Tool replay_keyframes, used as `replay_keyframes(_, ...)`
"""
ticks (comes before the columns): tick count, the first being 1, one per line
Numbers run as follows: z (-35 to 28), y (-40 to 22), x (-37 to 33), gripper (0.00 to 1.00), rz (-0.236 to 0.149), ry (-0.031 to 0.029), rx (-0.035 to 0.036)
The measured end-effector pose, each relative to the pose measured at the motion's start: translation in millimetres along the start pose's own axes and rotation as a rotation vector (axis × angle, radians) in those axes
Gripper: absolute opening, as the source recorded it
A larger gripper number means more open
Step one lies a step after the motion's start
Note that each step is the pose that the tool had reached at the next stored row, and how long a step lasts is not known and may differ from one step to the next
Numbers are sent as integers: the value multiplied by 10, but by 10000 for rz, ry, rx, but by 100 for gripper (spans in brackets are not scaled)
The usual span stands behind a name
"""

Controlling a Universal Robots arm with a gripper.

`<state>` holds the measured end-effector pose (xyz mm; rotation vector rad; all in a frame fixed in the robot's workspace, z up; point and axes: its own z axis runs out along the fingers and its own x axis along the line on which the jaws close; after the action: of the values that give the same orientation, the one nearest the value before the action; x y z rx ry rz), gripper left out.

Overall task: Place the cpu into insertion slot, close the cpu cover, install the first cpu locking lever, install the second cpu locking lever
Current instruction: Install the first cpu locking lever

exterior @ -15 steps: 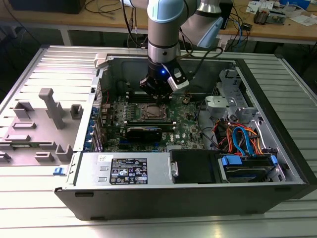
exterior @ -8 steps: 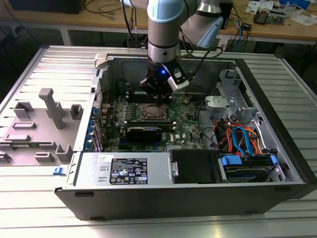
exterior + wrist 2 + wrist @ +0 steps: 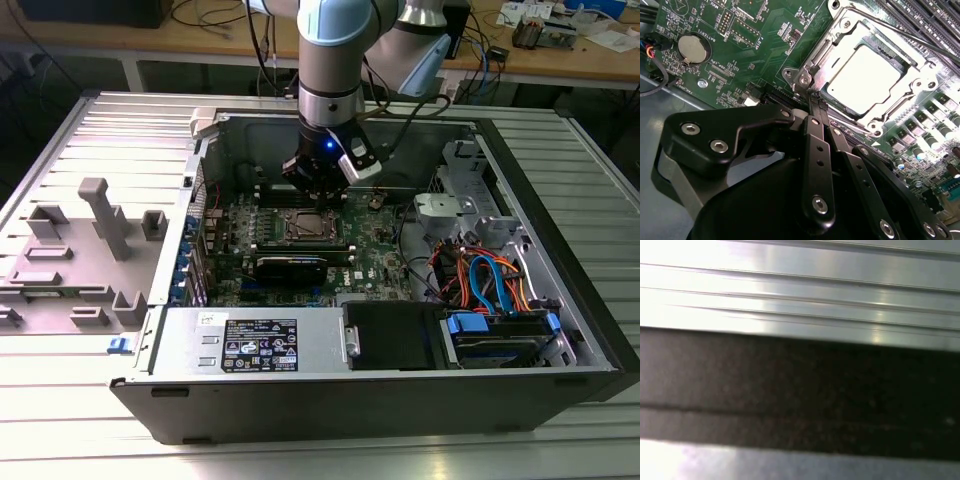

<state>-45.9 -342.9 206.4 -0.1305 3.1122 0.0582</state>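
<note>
White printed label (image 3: pixel 258 345) on the grey power-supply box: print too small to read. Green circuit board (image 3: pixel 705 75) in the second wrist view: white silkscreen markings, few legible.

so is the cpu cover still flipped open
No, in the second wrist view the cpu cover lies flat around the cpu, framing its bright metal top.
</note>
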Motion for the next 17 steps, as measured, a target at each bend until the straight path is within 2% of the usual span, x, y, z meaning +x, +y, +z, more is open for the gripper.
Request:
replay_keyframes(4,11,-2,1,11,-1,8,66)
replay_keyframes(11,22,-13,-6,11,0,7,69)
replay_keyframes(13,47,-15,-10,11,0,7,74)
replay_keyframes(15,50,-11,-11,11,1,1,10)
replay_keyframes(17,53,-8,-13,11,2,-12,-109)
